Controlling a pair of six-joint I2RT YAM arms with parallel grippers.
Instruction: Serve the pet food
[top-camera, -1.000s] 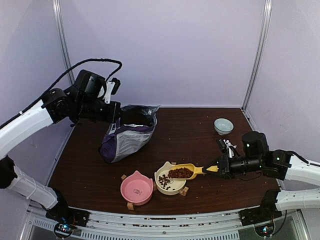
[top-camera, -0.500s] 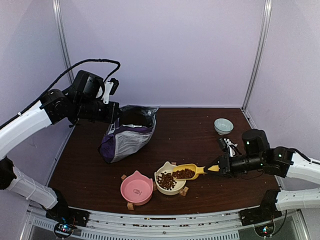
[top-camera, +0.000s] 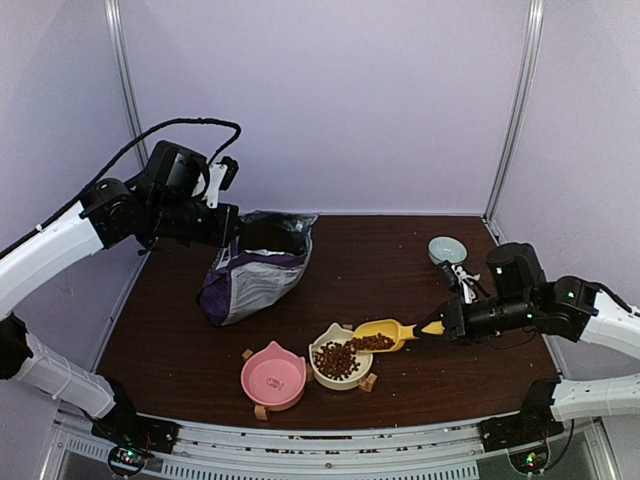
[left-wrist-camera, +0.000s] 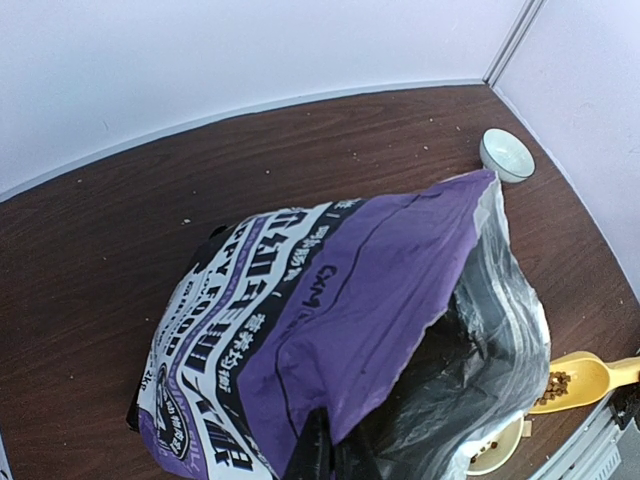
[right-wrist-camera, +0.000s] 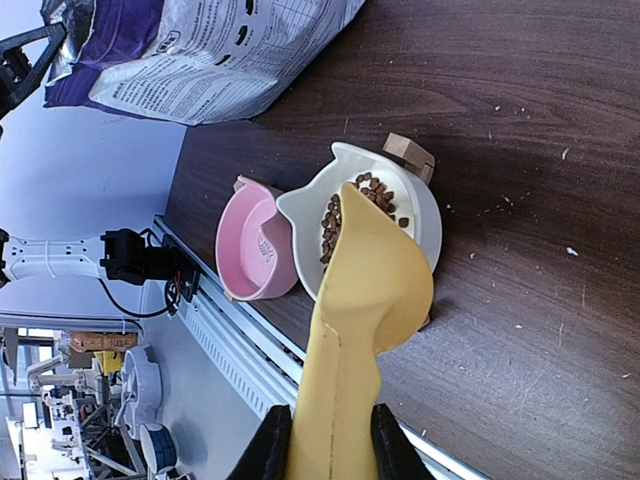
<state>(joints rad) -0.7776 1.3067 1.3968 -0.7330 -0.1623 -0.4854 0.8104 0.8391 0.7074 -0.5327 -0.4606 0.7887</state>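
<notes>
The left fingers (left-wrist-camera: 312, 455) clamp the bag (top-camera: 250, 275) mouth. The pink bowl (top-camera: 272, 380) is unfilled. Most pet food (top-camera: 337, 360) lies in the cream bowl (right-wrist-camera: 428, 225). A little sits in the tilted scoop (top-camera: 385, 330), gripped by the right fingers (right-wrist-camera: 265, 450). The pour appears nearly complete.

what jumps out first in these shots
The yellow scoop, held by the right tool, tips pet food into the cream cat-eared bowl, front and centre. Behind it to the left, the left tool holds a big purple bag open.
</notes>
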